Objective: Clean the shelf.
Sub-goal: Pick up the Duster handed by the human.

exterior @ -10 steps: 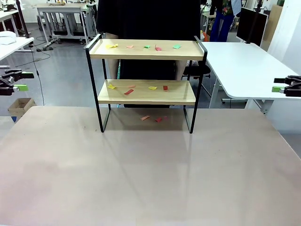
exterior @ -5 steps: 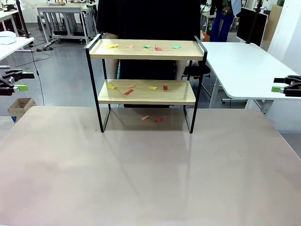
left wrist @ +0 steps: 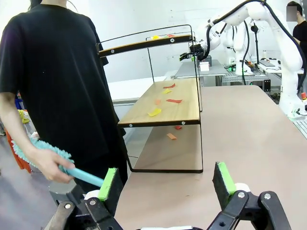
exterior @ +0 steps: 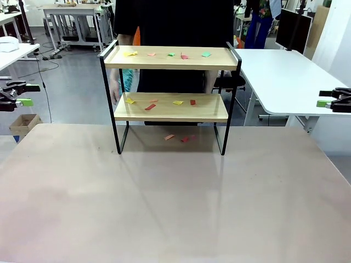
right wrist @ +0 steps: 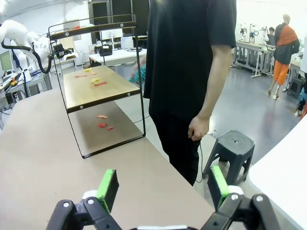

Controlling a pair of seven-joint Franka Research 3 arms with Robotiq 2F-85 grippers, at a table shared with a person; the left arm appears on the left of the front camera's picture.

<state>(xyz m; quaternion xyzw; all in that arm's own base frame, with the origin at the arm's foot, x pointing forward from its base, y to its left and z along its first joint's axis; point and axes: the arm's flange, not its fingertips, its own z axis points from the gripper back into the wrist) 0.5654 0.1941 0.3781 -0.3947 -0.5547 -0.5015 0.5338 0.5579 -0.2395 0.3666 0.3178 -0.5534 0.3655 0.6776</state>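
Observation:
The shelf [exterior: 171, 58] stands at the table's far middle, a black-framed rack with two wooden boards. Several coloured paper scraps [exterior: 177, 102] lie on both boards and on the table beneath [exterior: 169, 137]. A person in a black shirt [exterior: 175, 22] stands behind it, holding a turquoise duster [left wrist: 43, 149] in one hand [left wrist: 47, 165] by the rack's left end. My left gripper [exterior: 19, 93] hangs open off the table's left edge; its green pads [left wrist: 108, 183] stand wide apart. My right gripper [exterior: 329, 101] is open at the far right, pads [right wrist: 108, 187] apart.
A white desk [exterior: 285, 76] stands right of the rack. A black stool [right wrist: 234, 146] sits on the floor behind the table beside the person. A cardboard box [exterior: 24, 124] lies on the floor at the left.
The person's hand with the turquoise duster has come into view at the rack's left side. Both arms have stayed still.

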